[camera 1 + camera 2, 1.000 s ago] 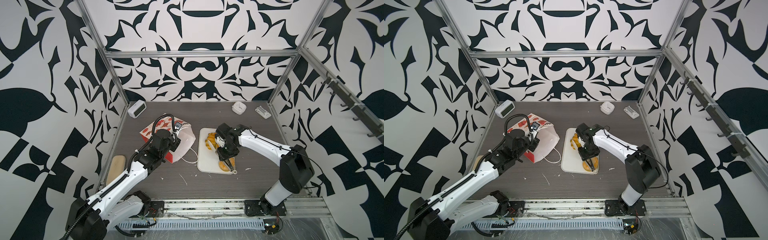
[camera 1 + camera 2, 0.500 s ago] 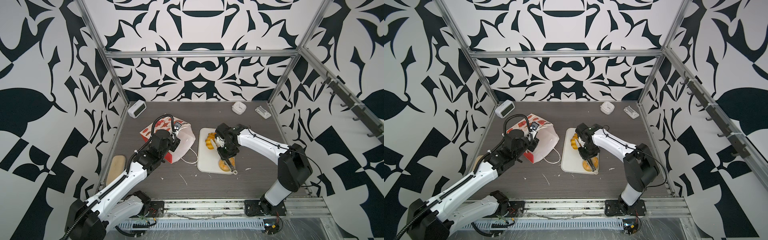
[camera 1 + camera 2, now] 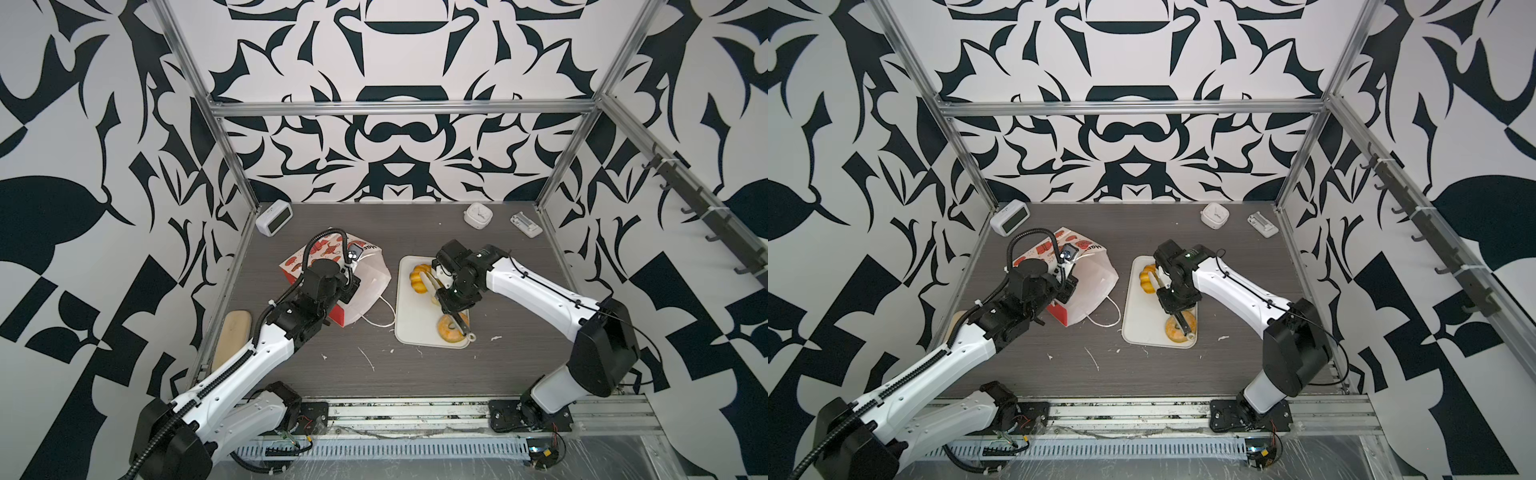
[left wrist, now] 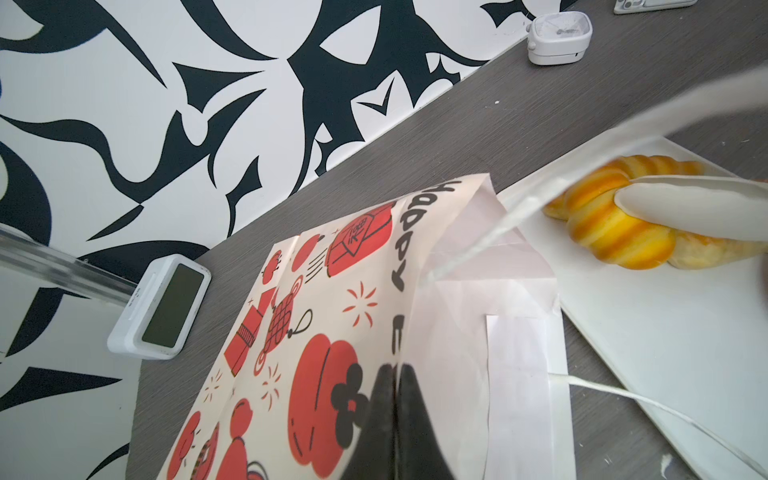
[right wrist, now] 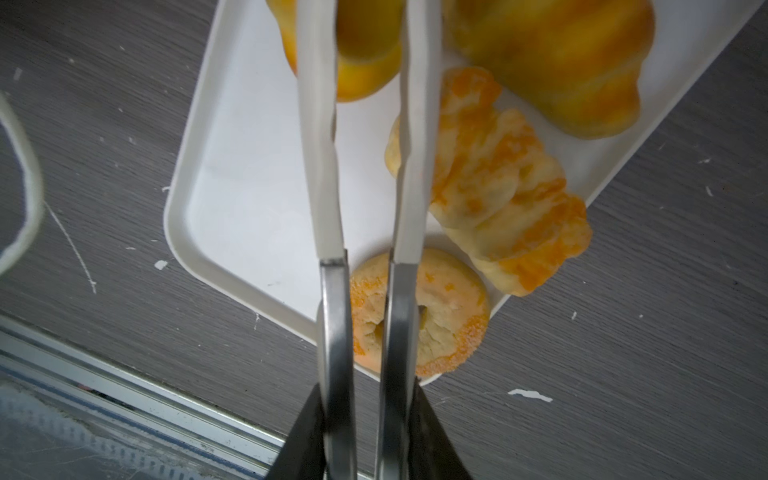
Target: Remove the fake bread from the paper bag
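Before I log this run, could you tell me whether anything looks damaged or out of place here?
Yes: small white scraps litter the dark wood-grain table beside the white rectangular tray, and the golden ring doughnut on it has pale, worn patches; its coating may be flaking.

Both top views look down from high at six o'clock, sharing the whole worktop (image 3: 415, 232); wrist cameras hug their fingers (image 4: 370, 436).

A paper bag (image 3: 372, 291) lying on the surface (image 3: 415, 374) left of a tray (image 3: 411, 320), fake bread (image 3: 417, 278) on the tray, doughnut (image 3: 449, 330) at its near end, clock (image 3: 274, 217) in the far-left corner
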`<state>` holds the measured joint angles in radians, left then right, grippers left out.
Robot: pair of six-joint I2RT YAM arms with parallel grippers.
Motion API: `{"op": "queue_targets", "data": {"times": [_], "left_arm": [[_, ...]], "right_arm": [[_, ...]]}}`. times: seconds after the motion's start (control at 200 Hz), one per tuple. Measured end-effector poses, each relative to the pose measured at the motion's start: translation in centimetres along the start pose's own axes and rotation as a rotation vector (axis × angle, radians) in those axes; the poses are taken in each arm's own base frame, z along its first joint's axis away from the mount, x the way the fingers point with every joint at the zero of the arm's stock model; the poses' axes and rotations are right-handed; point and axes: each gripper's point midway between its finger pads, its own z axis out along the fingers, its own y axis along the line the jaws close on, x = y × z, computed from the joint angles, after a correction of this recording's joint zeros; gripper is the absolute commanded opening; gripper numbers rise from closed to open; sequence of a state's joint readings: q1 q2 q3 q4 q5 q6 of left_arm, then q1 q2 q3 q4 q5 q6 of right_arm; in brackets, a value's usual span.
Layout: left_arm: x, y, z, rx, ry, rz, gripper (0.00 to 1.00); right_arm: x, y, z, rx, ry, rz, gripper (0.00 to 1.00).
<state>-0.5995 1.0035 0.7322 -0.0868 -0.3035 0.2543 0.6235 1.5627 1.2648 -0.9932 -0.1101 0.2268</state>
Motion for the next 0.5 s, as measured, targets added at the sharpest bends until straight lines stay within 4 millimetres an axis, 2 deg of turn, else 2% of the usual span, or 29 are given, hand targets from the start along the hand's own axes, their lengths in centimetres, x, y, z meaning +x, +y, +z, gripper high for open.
{"op": "queue_targets", "data": {"times": [0.275,0.365,0.5], "left_arm": [[0.0,0.0,0.0,-0.002,0.0,0.0,0.06],[0.0,0.1,0.0,-0.004,0.0,0.0,0.06],[-0.1,0.1,-0.1,-0.005,-0.003,-0.001,0.06]], "right_arm": [[-2.6,2.6,-1.4,-0.14,-0.144,-0.022,0.31],[-2.8,2.9,-0.5,-0.165,-0.145,-0.026,0.31],[-2.5,2.8,2.4,-0.17,-0.085,-0.022,0.31]]}}
